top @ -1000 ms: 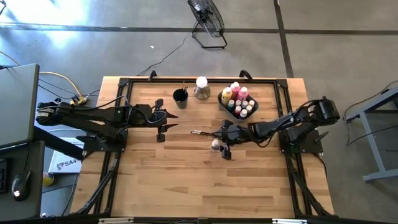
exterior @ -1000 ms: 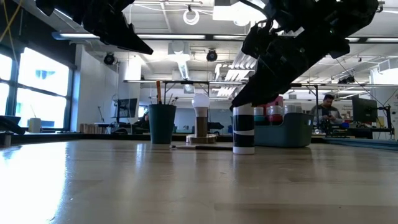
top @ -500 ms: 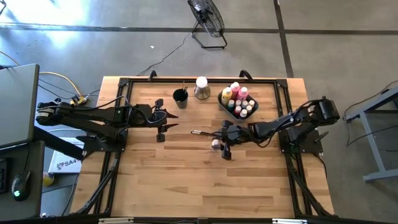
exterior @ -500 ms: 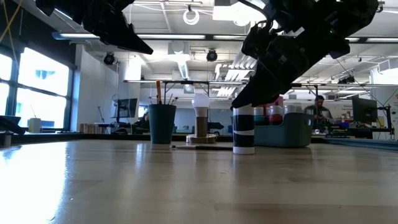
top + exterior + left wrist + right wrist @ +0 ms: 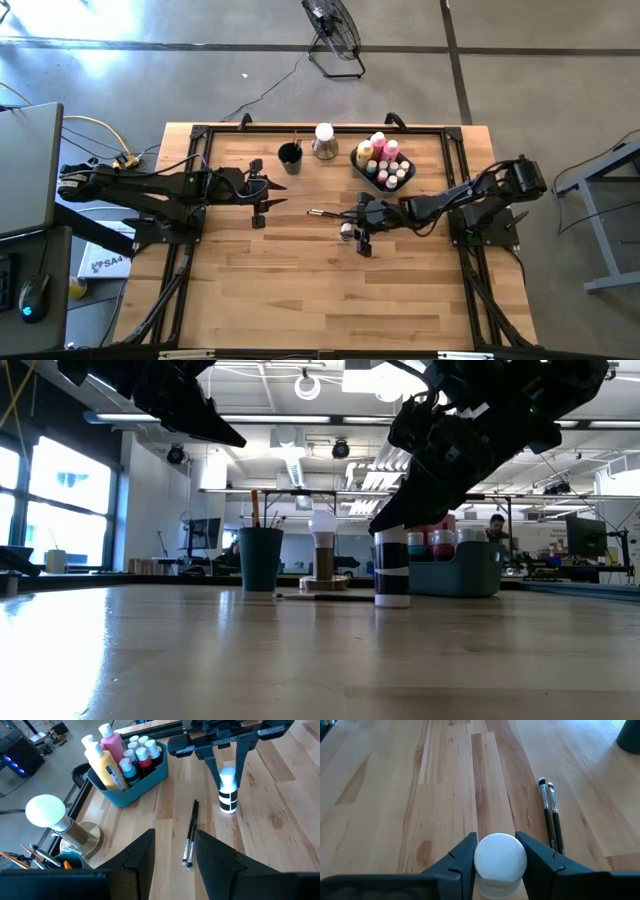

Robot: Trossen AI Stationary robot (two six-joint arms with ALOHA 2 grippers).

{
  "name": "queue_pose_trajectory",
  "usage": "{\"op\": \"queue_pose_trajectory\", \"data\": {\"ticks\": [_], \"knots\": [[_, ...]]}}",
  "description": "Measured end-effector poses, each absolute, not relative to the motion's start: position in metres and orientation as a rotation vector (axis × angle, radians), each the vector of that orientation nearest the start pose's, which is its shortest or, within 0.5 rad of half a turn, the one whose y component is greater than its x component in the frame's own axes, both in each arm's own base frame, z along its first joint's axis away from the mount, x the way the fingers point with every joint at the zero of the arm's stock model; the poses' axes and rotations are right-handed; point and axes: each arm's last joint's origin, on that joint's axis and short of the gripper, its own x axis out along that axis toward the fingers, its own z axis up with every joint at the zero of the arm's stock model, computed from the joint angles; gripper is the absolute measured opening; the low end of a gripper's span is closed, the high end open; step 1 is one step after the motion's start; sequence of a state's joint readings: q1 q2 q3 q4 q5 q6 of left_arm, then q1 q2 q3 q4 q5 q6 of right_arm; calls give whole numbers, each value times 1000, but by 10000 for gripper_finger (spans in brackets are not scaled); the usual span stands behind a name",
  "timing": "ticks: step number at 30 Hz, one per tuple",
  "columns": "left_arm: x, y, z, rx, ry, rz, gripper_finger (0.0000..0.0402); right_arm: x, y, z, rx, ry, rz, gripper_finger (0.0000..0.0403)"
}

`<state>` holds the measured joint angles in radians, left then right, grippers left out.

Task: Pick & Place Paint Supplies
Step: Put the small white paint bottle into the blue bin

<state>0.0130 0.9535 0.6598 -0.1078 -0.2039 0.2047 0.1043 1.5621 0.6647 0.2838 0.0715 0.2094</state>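
Observation:
A small paint pot with a white cap and black bands (image 5: 391, 570) stands upright on the table near its middle. My right gripper (image 5: 347, 230) is at this pot's cap, shut on it. Two thin dark-handled brushes (image 5: 190, 832) lie side by side on the wood just beyond the pot, toward the far edge. My left gripper (image 5: 262, 198) hovers open above the table left of centre and touches nothing. The other pink, yellow and teal bottles stand in the grey-blue bin (image 5: 382, 165). My right gripper pinches the pot's white cap (image 5: 482, 857) between its two fingers (image 5: 462, 862), one on each side. The fingers come slanting down from the table's right. The pot stays upright with its base on the table (image 5: 391, 603).
A dark round cup with brushes in it (image 5: 290, 155) and a white ball on a round metal base (image 5: 324, 140) stand near the far edge, left of the bin. Bare wood fills the near half of the table (image 5: 320, 300). A person shows in the room behind.

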Motion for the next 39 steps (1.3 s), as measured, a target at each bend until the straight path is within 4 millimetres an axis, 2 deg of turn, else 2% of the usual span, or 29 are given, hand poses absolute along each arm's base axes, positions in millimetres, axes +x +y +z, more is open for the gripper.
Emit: {"op": "queue_pose_trajectory", "data": {"ticks": [8,18,23,32,39], "knots": [[207,9,268,239,421,172,134,292,29,163,150,604,-30,114],[207,8,268,237,422,171,134,281,27,189,149,545,-42,113],[207,8,267,237,424,168,134,265,22,209,121,532,-127,114],[207,8,267,236,427,169,134,224,6,253,113,439,-259,113],[207,9,267,236,426,170,134,203,-5,269,138,386,-332,114]]}}
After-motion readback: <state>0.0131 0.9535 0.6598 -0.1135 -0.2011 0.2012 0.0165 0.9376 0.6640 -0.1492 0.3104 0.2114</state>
